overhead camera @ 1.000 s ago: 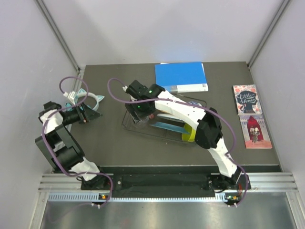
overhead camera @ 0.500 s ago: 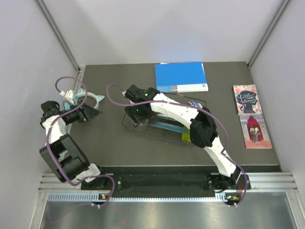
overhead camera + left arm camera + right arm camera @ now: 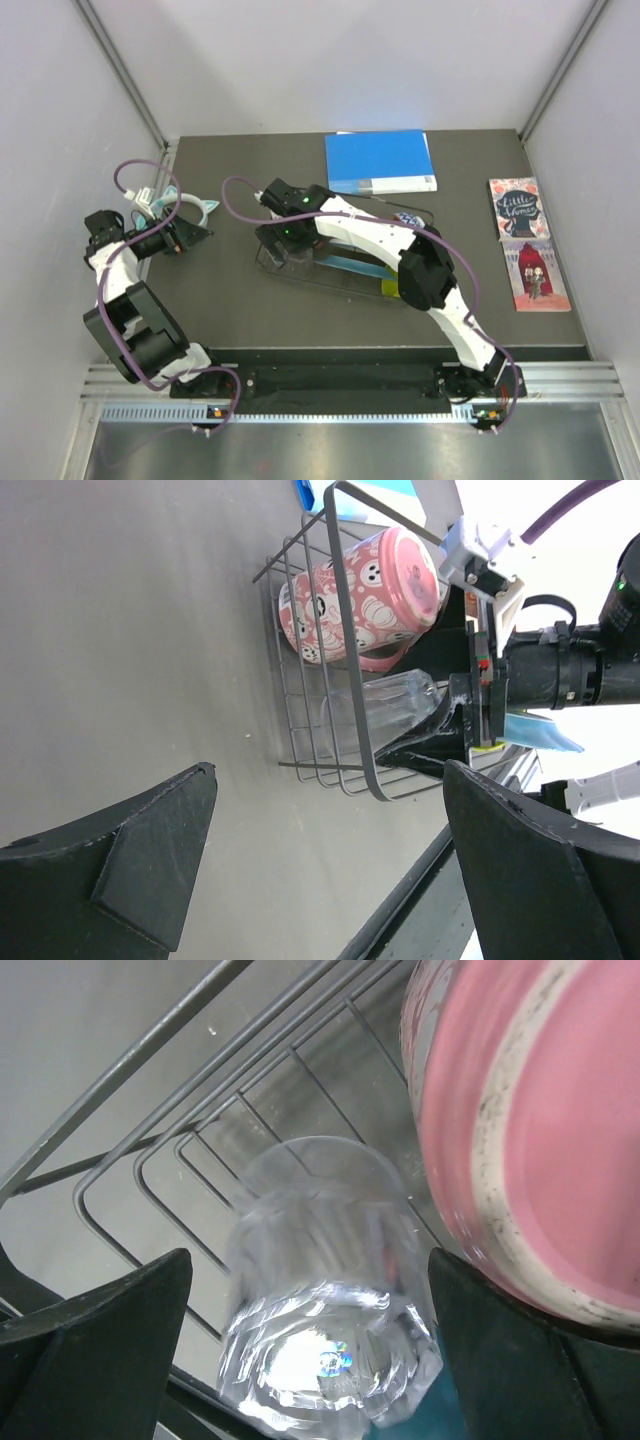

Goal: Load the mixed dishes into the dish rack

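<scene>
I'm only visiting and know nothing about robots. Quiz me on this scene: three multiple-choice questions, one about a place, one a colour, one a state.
1. Where is the pink mug?
A. in the dish rack
B. on a shelf
C. on the floor
2. What colour is the large book beyond the rack?
A. red
B. blue
C. green
3. How is the right gripper?
A. shut tight
B. open, either side of the clear cup
C. out of sight
Answers: 1 A, wires enclose it; 2 B, plain blue cover; 3 B, jaws apart, cup between.
</scene>
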`<action>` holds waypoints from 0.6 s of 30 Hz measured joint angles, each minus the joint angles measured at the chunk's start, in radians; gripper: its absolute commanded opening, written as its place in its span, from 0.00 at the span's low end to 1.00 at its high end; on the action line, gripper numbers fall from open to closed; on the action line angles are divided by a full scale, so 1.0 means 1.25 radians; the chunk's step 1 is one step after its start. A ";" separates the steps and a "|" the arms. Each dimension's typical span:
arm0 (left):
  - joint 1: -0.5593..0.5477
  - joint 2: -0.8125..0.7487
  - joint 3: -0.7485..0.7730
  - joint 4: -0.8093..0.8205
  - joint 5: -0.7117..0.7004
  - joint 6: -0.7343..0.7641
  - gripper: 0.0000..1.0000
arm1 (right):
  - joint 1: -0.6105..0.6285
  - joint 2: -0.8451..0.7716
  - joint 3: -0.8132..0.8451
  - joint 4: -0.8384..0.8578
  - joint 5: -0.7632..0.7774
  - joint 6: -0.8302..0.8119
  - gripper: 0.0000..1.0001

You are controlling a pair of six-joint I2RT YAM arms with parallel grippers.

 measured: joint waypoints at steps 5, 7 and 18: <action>0.000 -0.009 0.000 0.007 0.000 -0.012 0.99 | 0.005 0.000 0.000 0.000 0.012 0.000 1.00; 0.000 -0.009 0.000 0.009 0.000 -0.014 0.99 | 0.006 0.000 0.000 0.000 0.018 0.000 1.00; -0.006 -0.009 -0.002 0.029 -0.010 -0.020 0.99 | 0.009 -0.046 0.060 -0.040 0.073 -0.004 1.00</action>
